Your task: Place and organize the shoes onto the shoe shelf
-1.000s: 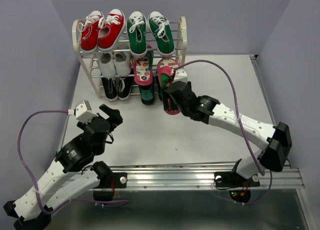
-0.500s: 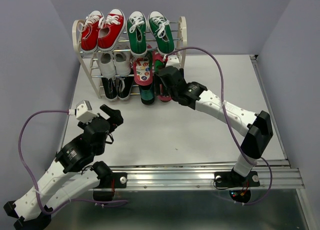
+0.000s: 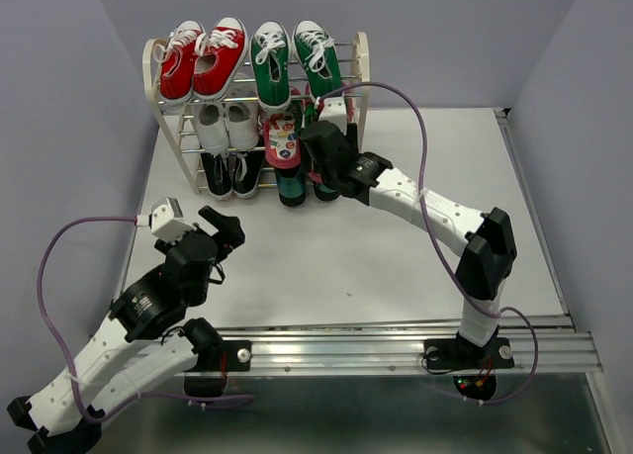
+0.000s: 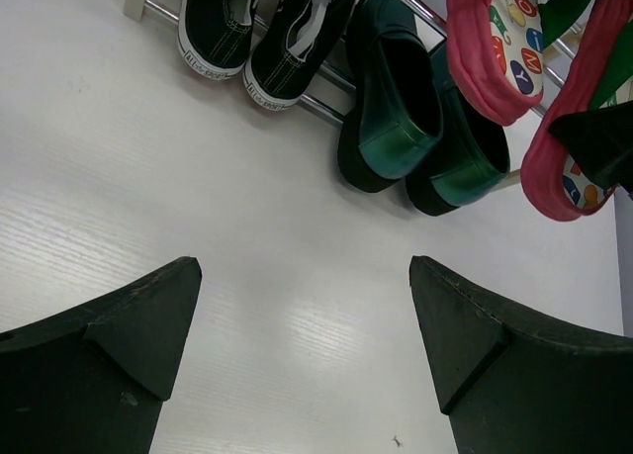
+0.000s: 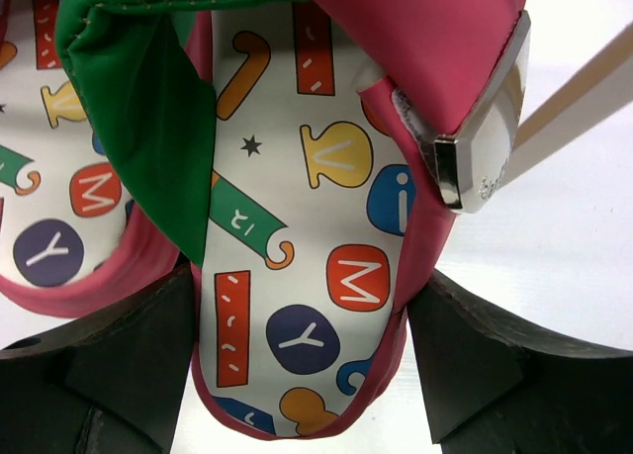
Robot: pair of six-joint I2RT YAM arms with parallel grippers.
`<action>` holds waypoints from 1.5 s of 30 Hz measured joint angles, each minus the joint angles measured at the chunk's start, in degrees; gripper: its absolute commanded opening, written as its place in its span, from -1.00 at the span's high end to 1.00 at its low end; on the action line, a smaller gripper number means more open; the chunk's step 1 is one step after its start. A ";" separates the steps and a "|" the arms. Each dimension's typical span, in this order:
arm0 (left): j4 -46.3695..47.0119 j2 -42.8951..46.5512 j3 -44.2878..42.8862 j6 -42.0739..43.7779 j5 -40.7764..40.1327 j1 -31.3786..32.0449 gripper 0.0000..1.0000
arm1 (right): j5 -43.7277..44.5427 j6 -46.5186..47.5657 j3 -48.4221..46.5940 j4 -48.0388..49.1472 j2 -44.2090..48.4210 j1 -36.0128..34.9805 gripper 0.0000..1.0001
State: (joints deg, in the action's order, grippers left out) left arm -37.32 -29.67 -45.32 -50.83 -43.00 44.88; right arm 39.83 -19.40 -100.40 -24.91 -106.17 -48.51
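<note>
The shoe shelf [image 3: 360, 68] stands at the back of the table. Green sneakers [image 3: 294, 63] lie on its top tier, and dark green loafers [image 4: 396, 108] on the bottom tier, right side. One flip-flop [image 3: 284, 142] rests on the middle tier. My right gripper [image 3: 321, 157] reaches into that tier beside it, shut on the heel of the other flip-flop [image 5: 307, 276], whose pink edges touch both fingers [image 5: 465, 365]. My left gripper [image 3: 223, 227] hovers open over the bare table in front of the shelf, nothing between its fingers [image 4: 129, 325].
Red sneakers [image 3: 203, 56] fill the top tier's left half, white sneakers [image 3: 226, 126] the middle tier's left, and black sneakers [image 4: 257, 29] the bottom left. The right arm's purple cable [image 3: 415, 128] arches over the table beside the shelf.
My right arm has carried the flip-flop from in front of the shelf back and up into the middle tier beside its mate. The left arm has not moved.
</note>
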 measured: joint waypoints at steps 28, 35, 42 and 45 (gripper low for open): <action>1.11 -0.02 0.83 0.26 0.55 0.00 -0.98 | 1.29 7.04 -2.71 12.24 -5.31 3.56 0.28; 1.11 -0.02 0.83 0.35 0.55 0.00 -0.98 | 1.25 6.75 -2.60 13.51 -5.95 4.76 -0.18; 1.11 -0.02 0.83 0.37 0.57 0.00 -0.98 | 1.05 5.90 -1.49 14.53 -5.97 5.03 -0.88; 1.11 -0.02 0.83 0.37 0.55 0.00 -0.98 | 0.83 5.38 -1.03 15.61 -5.97 5.03 -1.00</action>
State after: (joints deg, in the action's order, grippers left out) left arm -36.21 -29.69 -44.49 -50.46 -42.46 44.88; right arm 40.66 -14.02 -101.43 -9.30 -112.14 -43.48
